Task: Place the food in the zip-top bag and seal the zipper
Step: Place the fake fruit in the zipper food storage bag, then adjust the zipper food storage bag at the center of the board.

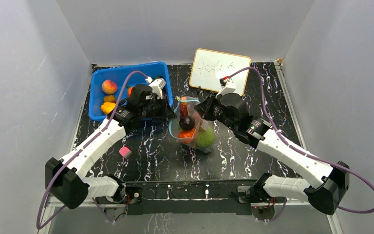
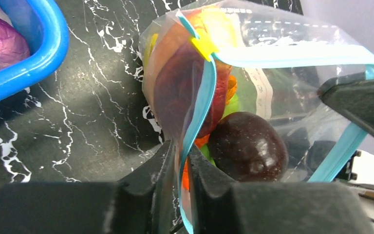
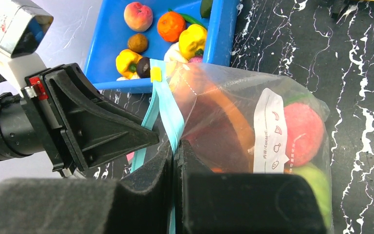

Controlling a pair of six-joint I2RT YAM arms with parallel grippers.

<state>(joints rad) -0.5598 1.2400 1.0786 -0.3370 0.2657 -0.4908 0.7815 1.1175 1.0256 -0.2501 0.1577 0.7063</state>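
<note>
The zip-top bag [image 1: 198,103] stands upright at the table's middle, holding food: a dark purple fruit [image 2: 248,146], a green fruit [image 1: 205,138] and red and orange pieces [image 3: 302,129]. Its mouth gapes, the zipper [image 2: 292,56] spread wide with a yellow tab [image 2: 203,46] at one end. My left gripper [image 2: 182,161] straddles the zipper at the bag's left rim, jaws a sliver apart around the strip. On the opposite rim my right gripper [image 3: 175,151] is shut on the zipper [image 3: 168,114]. More food, such as a peach [image 1: 109,86], lies in the bin.
A blue bin [image 1: 126,73] stands at the back left, just behind my left gripper [image 1: 170,116]. A whiteboard [image 1: 220,68] leans at the back, behind my right gripper [image 1: 200,109]. A small pink cube [image 1: 125,151] lies near the left arm.
</note>
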